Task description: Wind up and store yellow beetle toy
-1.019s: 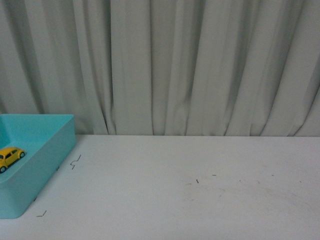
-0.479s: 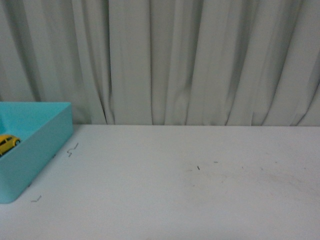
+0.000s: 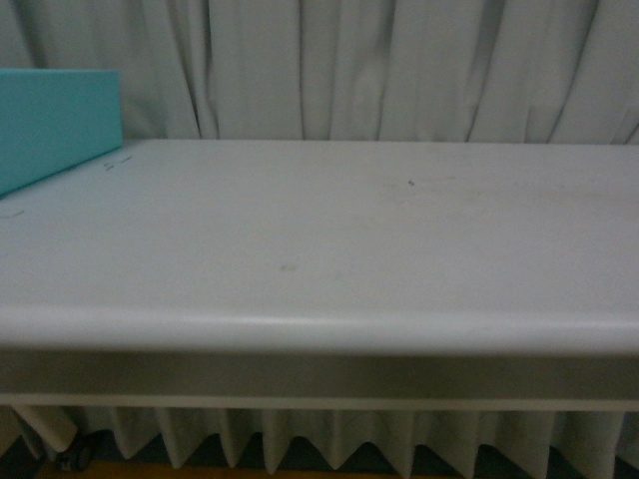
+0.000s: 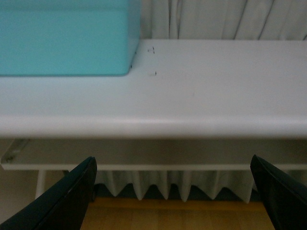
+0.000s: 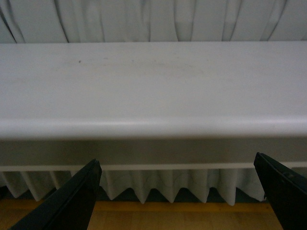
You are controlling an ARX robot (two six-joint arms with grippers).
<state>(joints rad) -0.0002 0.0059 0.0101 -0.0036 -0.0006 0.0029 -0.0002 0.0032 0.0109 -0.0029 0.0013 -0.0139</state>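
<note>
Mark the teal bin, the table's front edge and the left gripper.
teal bin [image 4: 62,43], left wrist view, on its outer side wall.
table [image 3: 319,334], front view, on its rounded front edge.
left gripper [image 4: 175,191], left wrist view, midway between its two dark, spread fingertips.

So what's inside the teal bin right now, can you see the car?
Only the outer wall of the teal bin shows in the front and left wrist views; its inside is hidden from this low angle. No yellow car shows anywhere. Both claws are open and empty.
</note>
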